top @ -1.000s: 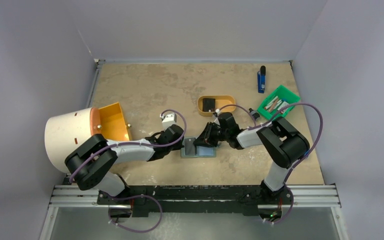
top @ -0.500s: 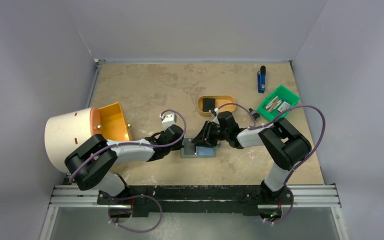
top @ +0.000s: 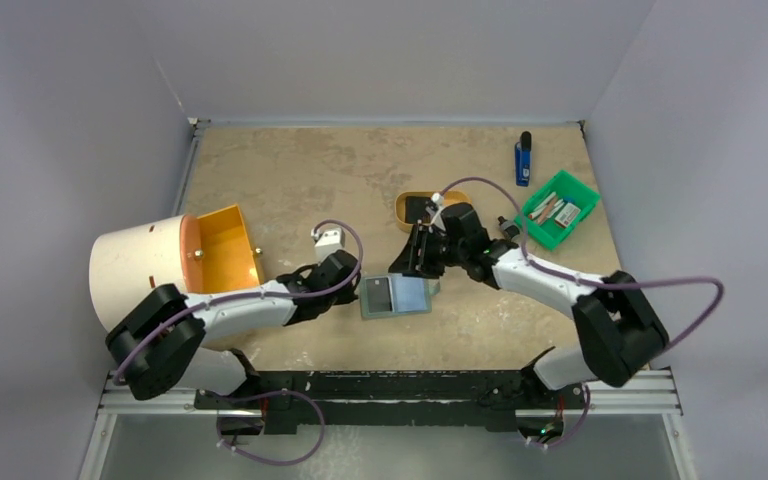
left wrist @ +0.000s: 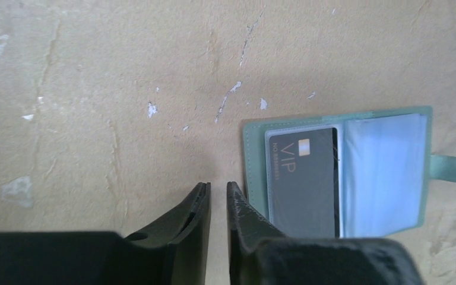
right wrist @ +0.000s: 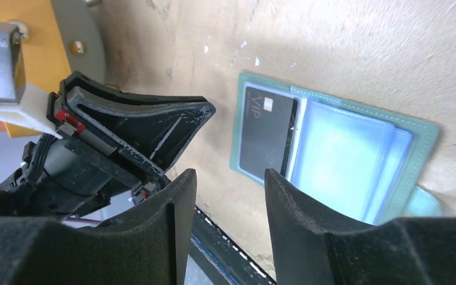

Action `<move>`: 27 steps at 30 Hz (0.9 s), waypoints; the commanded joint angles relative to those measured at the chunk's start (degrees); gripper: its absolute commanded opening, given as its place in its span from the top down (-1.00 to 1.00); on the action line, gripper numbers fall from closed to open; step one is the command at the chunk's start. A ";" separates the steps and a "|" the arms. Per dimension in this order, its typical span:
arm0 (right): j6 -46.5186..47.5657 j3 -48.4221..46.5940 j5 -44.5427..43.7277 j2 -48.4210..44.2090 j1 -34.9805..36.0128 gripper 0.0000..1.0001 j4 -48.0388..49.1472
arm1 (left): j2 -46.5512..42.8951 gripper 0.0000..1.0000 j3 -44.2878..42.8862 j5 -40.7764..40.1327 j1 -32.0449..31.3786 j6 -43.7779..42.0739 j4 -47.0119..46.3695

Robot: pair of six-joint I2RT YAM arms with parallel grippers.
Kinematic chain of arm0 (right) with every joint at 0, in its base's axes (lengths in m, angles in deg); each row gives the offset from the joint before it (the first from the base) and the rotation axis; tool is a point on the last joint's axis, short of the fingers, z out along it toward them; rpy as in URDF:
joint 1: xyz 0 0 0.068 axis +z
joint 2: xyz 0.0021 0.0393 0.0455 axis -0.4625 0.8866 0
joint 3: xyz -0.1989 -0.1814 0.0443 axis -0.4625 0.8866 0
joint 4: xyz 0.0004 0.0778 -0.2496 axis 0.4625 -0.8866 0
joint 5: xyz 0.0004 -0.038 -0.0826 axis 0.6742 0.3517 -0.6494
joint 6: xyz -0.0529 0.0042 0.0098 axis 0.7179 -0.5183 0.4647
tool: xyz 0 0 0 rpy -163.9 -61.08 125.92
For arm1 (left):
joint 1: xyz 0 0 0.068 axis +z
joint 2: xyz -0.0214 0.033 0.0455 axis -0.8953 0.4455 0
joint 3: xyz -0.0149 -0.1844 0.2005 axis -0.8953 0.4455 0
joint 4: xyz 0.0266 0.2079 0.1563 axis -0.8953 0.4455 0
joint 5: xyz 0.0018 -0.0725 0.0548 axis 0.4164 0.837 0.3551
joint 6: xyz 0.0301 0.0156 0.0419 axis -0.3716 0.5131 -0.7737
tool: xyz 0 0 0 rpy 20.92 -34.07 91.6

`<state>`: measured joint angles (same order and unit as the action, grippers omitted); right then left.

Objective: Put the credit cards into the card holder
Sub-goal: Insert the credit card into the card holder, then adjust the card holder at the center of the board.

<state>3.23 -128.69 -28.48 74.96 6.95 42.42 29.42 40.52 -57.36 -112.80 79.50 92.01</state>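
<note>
Lying open: one card holder (left wrist: 254, 160), one black card (left wrist: 306, 178) inside.

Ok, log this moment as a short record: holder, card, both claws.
card holder: open flat on the table
card: dark, marked VIP, in the sleeve nearest the left claw
other sleeve: clear, looks empty
left claw: by the holder's card-side edge, jaws a narrow slit apart, holding nothing
right claw: above the holder, open, holding nothing
</note>
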 commanded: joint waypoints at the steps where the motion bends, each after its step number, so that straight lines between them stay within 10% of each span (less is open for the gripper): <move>1: 8.89 -3.51 -7.99 -6.72 0.24 0.03 -15.21 | -5.15 0.60 -4.50 -2.43 0.02 -1.35 5.13; 9: 9.67 2.07 -11.10 -7.07 -0.03 0.31 -11.63 | -6.30 0.49 -8.04 5.17 0.01 -2.68 -2.16; 27: 9.72 6.02 -9.52 -0.82 -1.28 0.23 -3.76 | 10.94 0.81 -8.70 11.05 -0.05 -1.39 -10.59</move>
<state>11.73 -122.94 -39.28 74.42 5.79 35.82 40.06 32.76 -46.30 -112.80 78.04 84.39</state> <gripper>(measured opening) 0.382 0.104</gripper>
